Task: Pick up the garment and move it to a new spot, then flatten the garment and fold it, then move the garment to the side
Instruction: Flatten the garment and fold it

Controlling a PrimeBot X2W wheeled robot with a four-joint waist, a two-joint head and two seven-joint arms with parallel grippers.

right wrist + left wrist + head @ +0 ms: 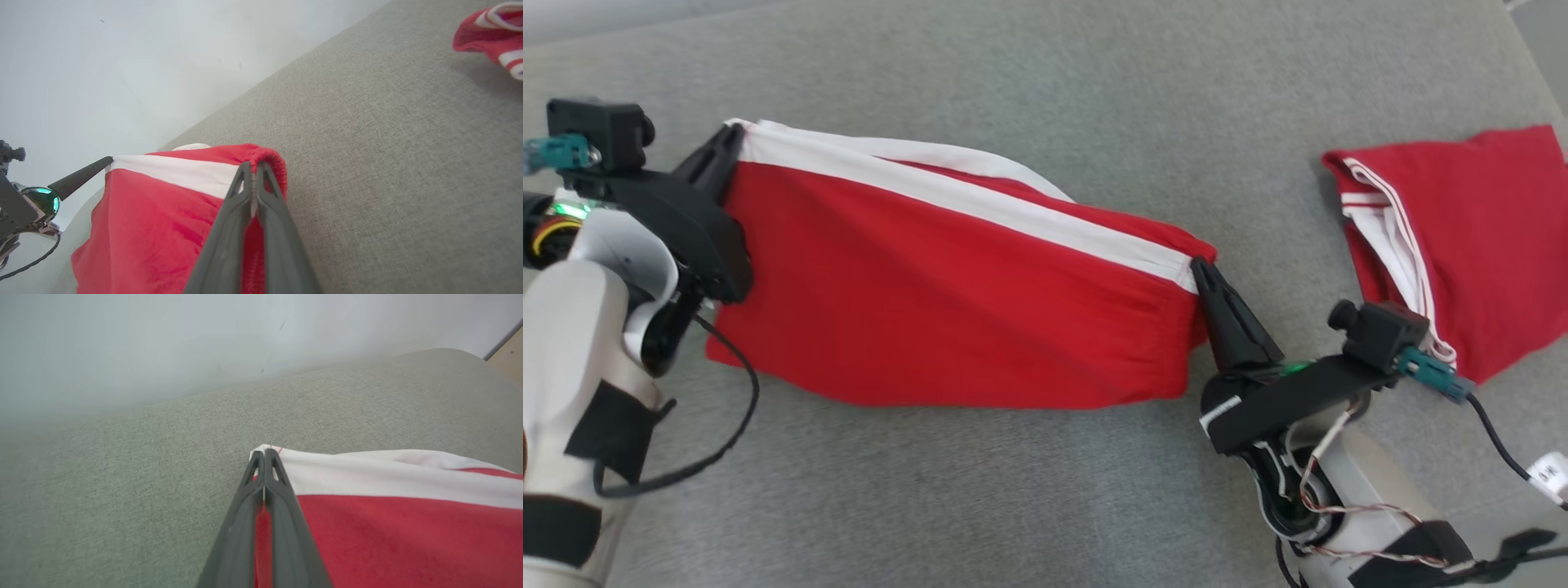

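- Both ends of the red garment [947,302] were gripped, stretching it over the grey cushion [1045,82].
- Its white-banded corner sat clenched in the left gripper [737,140], the opposite end in the right gripper [1201,265].
- Pick-up looked done. Setting down, flattening, folding and moving aside seemed left.
- Well apart lay another red cloth [1486,229].

Soft, even light is spreading over the grey cushion [1045,73], and nothing is glaring. The garment [947,327] is casting only a faint shadow along its lower hem. Behind the garment, in my wrist views, the pale wall [163,343] is dissolving into haze and the cushion's far edge is bowing. Below the garment's corner, my left gripper [264,455] is blurring towards the lens.
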